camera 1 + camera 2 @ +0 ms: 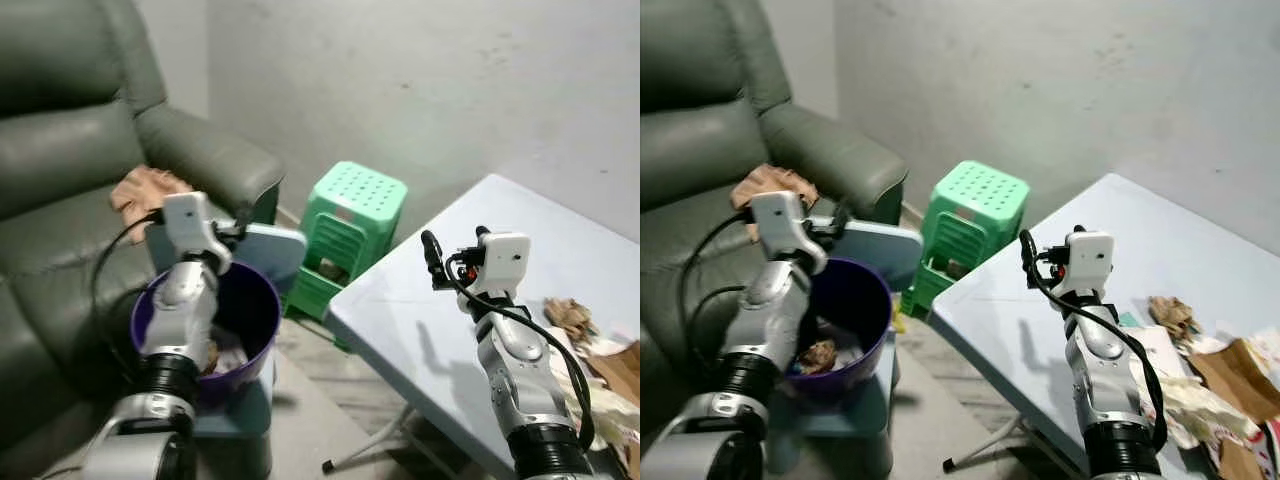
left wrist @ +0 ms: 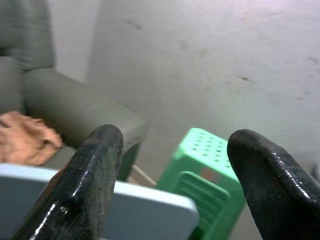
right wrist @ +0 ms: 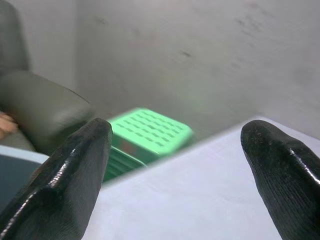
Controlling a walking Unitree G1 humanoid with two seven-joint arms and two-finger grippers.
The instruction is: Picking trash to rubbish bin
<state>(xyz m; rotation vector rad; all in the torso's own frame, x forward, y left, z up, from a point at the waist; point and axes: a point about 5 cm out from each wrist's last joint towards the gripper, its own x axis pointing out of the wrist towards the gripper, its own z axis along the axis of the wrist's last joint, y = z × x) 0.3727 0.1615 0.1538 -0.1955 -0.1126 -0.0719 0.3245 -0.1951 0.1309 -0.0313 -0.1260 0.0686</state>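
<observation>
Left eye view, closest stuff first: my left arm is up over the purple bin (image 1: 250, 310), which sits on a light blue stand (image 1: 280, 250) right against the green armchair (image 1: 200, 150). There's already crumpled trash in the bin (image 1: 820, 355) — can't make out what kind, the arm covers part of it. My left gripper (image 2: 172, 165) has its fingers spread wide with nothing between them, pointing out past the stand.

Over on the other side, my right gripper (image 3: 175, 165) hovers above the near corner of the pale blue table (image 1: 420, 330), fingers also wide apart and holding nothing, not touching the tabletop. The trash pile (image 1: 1200, 380) — brown paper and crumpled white bits — lies on the table's right part, cut off by the frame edge. No readable writing on any of it.

Farther back, a green plastic stool (image 1: 355, 215) stands between armchair and table, with something tucked inside I can't identify. A peach cloth (image 1: 145, 190) lies on the armchair seat.
</observation>
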